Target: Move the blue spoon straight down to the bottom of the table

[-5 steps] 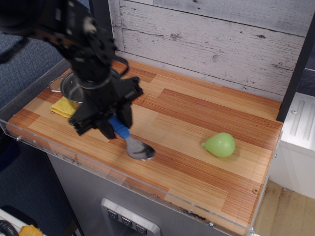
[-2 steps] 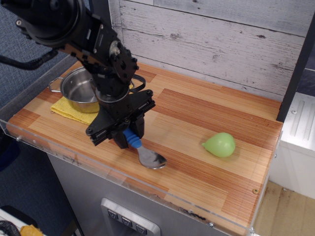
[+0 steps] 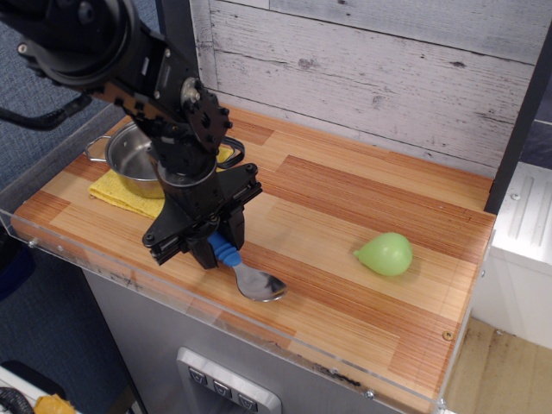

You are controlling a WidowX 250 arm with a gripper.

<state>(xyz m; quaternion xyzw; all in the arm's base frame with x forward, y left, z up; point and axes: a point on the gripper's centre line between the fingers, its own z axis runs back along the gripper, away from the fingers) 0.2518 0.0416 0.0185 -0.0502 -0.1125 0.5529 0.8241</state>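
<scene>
Surface (image 3: 362, 203) first: you are working on a striped wood top with a clear rim, and its near edge runs just below the jaws (image 3: 210, 244), and you have little travel left. Judge the wood as your limit, not the rim.

Arm (image 3: 147, 78) comes in from up and left of the jaws and hides much of the back-left corner; behind the jaws you can see a pot (image 3: 131, 155) sitting on a yellow cloth (image 3: 116, 191), both well clear of the path down. Far off to the right of the jaws lies a green pear-shaped object (image 3: 385, 254), also out of the way.

Jaws are closed narrow on the spoon (image 3: 246, 272), gripping the blue handle near its upper end. The handle slants down and right from between the fingers, and the metal bowl rests on or just above the wood, below and right of the jaws; contact is hard to tell from this angle.

Spoon looks close to its goal already, so treat what remains as a short finish. Keep your motion straight down toward the wood, with no sideways drift. Go slowly, since the bowl leads and may reach the wood before the jaws do. Lower until the spoon lies flat, then open the jaws and lift straight up so the handle is not dragged or flicked.
</scene>
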